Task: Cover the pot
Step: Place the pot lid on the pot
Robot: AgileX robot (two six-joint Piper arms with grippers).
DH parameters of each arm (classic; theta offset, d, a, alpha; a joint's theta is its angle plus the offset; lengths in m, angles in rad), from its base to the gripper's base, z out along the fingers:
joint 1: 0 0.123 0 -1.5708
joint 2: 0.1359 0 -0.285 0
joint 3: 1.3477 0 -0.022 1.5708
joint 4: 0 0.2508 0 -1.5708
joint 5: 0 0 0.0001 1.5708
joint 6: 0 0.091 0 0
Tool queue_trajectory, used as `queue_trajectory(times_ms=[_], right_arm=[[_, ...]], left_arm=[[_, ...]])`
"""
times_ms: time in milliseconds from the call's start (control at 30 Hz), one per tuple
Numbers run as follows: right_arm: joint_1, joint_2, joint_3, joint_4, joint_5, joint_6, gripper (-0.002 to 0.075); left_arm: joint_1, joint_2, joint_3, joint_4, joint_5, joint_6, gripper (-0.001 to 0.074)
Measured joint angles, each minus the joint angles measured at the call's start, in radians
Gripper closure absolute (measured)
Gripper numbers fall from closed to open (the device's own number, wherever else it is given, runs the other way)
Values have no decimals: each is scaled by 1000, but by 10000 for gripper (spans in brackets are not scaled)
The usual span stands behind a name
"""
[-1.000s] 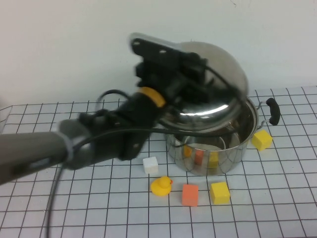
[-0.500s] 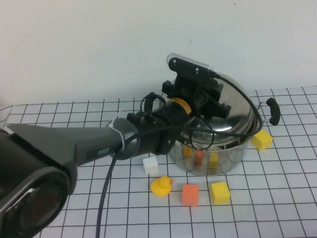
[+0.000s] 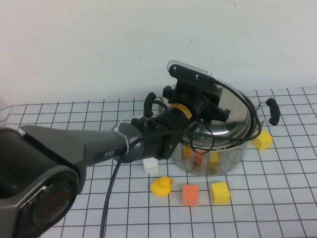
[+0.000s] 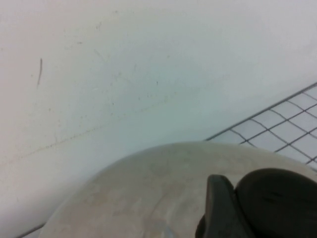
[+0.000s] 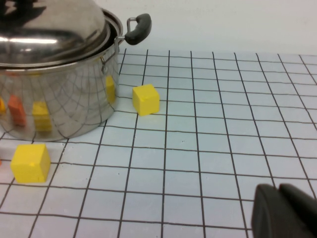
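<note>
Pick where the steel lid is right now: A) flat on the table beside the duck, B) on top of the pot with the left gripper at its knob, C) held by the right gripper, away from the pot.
B: the lid rests on the pot, the left gripper at its knob; the right gripper sits apart over the table.

We see the pot (image 3: 218,156) and its lid (image 5: 47,29) in mirror-bright polished steel, handles (image 5: 138,29) glossy black plastic, the worktop (image 5: 208,148) smooth.

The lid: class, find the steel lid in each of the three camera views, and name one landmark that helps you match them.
High view: the lid rests on the pot, right of centre, under the left pincer.
Left wrist view: the lid fills the lower middle.
Right wrist view: the lid sits upper left; the right pincer is low over the table.
Shared landmark: grid table.
</note>
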Motion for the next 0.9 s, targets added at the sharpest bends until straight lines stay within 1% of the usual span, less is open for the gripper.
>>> queue_trajectory(times_ms=[667,800,900], right_arm=[[0,0,0,0,0,0,717],[0,0,0,0,0,0,717],[0,0,0,0,0,0,717]], left_arm=[[-7,1,0,19,-31,-23,405],[-7,24,0,19,-93,-23,405],[-7,42,0,19,-103,-23,405]])
